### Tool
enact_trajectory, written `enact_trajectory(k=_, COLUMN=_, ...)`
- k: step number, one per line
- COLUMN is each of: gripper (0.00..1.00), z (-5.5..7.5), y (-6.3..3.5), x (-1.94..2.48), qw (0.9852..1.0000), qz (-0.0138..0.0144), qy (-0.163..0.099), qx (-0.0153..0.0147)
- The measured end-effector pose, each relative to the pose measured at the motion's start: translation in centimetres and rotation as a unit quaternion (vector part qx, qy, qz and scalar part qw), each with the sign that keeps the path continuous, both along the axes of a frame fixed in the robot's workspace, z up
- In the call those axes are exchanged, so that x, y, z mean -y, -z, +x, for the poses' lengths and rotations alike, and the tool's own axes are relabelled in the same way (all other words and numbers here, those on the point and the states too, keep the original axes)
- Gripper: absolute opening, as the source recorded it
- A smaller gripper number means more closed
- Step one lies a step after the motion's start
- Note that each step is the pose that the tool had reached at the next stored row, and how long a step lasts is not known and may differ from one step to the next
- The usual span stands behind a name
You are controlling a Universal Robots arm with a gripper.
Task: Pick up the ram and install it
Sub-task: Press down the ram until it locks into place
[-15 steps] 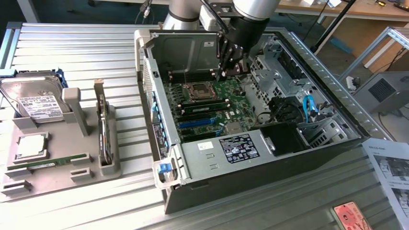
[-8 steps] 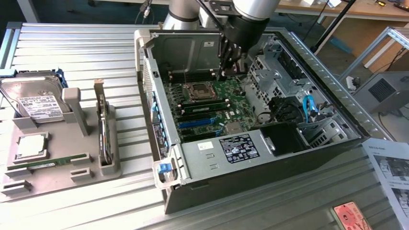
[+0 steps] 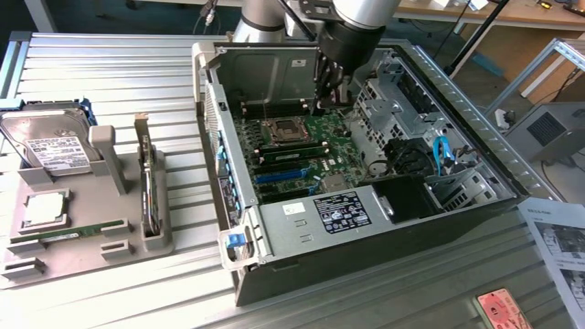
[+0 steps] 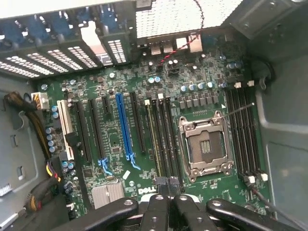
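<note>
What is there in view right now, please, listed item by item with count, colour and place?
computer case: one, grey metal, open, centre of the exterior view.
motherboard: one, green, inside the case.
processor socket: one, silver frame, empty, on the motherboard.
ram: one, green stick, lying in the holder tray.
holder tray: one, beige, at the exterior view's left.
hard drive: one, silver, standing at the tray's far end.
processor chip: one, silver square, on the tray.
paper sheet: one, white, at the exterior view's right.
hand: one, black, shut, empty, over the motherboard inside the case.
</note>
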State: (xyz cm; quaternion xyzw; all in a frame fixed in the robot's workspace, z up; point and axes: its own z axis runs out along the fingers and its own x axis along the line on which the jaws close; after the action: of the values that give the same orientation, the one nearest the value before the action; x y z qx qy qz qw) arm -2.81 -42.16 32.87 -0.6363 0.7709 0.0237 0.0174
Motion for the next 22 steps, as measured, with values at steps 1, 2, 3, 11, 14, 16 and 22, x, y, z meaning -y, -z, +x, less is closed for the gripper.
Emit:
enact_trajectory(k=1, gripper=0.11, z=0.0, y=0.0, x=0.0, qw=1.0, qz=0.0, qy=0.006, qx=0.0)
enact_trajectory(k=2, gripper=0.11, z=0.0, y=0.0, x=0.0, qw=0.9999, qz=0.0, qy=0.017, qx=0.0)
enact_trajectory(k=3, gripper=0.11, z=0.0, y=0.0, x=0.0, qw=0.9997, qz=0.0, qy=0.025, qx=0.0)
enact_trajectory(k=11, gripper=0.11, z=0.0, y=0.0, x=0.0, qw=0.9973, qz=0.0, qy=0.074, qx=0.0)
enact_trajectory(k=14, gripper=0.11, z=0.0, y=0.0, x=0.0, qw=0.9957, qz=0.0, qy=0.093, qx=0.0)
enact_trajectory(k=16, gripper=0.11, z=0.0, y=0.0, x=0.0, qw=0.9941, qz=0.0, qy=0.109, qx=0.0)
enact_trajectory(k=22, gripper=0.11, z=0.0, y=0.0, x=0.0, qw=0.9891, qz=-0.0003, qy=0.147, qx=0.0)
